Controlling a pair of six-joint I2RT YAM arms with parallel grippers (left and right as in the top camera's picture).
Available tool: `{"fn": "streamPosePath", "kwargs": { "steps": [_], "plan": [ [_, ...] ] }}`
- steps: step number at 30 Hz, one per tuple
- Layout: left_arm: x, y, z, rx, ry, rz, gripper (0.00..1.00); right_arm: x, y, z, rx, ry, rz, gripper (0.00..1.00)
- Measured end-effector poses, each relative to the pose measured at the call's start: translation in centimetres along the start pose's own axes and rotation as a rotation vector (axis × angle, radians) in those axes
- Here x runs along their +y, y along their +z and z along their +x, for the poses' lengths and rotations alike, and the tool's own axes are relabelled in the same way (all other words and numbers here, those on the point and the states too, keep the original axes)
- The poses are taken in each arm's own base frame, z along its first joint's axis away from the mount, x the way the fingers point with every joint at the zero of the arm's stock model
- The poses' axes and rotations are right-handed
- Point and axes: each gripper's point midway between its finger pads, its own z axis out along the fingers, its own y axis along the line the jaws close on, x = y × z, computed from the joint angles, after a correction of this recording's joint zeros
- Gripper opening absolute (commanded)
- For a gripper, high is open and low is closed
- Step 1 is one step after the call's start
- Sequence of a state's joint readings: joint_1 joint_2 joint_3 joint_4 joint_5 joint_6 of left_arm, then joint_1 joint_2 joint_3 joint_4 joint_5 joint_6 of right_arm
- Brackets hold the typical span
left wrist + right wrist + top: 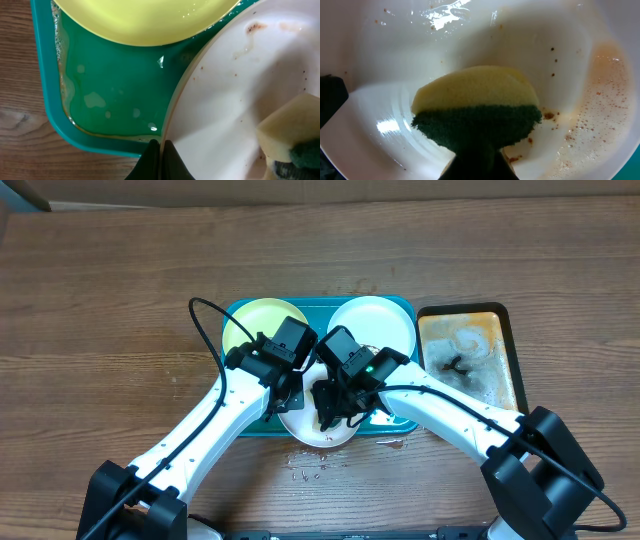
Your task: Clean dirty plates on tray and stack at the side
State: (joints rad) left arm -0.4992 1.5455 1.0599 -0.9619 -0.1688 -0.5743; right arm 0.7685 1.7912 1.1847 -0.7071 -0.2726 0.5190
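Observation:
The teal tray (240, 425) holds three plates. A pale yellow-green plate (255, 320) lies at its back left and a clean white plate (375, 320) at its back right. A white plate (320, 432) with brown smears lies at the front, its edge over the tray's front rim. My left gripper (161, 150) is shut on this plate's rim (172, 115). My right gripper (477, 160) is shut on a yellow and green sponge (477, 105) and presses it onto the same plate (580, 75), where brown specks and suds show. The sponge also shows in the left wrist view (290, 130).
A smaller black-rimmed orange-brown tray (505, 360) with suds and a small dark object stands right of the teal tray. Water drops lie on the wooden table (310, 470) in front of the tray. Soapy water pools in the teal tray's floor (110, 95).

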Motion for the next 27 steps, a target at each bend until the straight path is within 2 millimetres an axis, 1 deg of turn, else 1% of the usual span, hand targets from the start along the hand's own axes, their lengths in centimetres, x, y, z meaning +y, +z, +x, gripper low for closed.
{"fn": "streamPosePath", "kwargs": {
  "steps": [7,12,16,23,27],
  "plan": [
    [0.3,0.0,0.3,0.014,-0.001,-0.011,0.04,0.3,0.3,-0.1,-0.009,-0.002,-0.008,0.04],
    [0.3,0.0,0.3,0.015,-0.001,-0.011,0.04,0.4,0.9,-0.3,-0.031,0.012,-0.026,0.04],
    [0.5,0.0,0.5,0.02,0.0,-0.017,0.04,0.2,1.6,0.3,-0.028,0.038,-0.028,0.04],
    [0.8,0.1,0.4,0.015,0.001,-0.032,0.04,0.3,1.9,0.1,-0.046,0.085,-0.044,0.04],
    [0.8,0.2,0.5,0.015,-0.001,-0.036,0.04,-0.3,2.1,0.0,-0.065,0.123,-0.028,0.04]
  ]
}}
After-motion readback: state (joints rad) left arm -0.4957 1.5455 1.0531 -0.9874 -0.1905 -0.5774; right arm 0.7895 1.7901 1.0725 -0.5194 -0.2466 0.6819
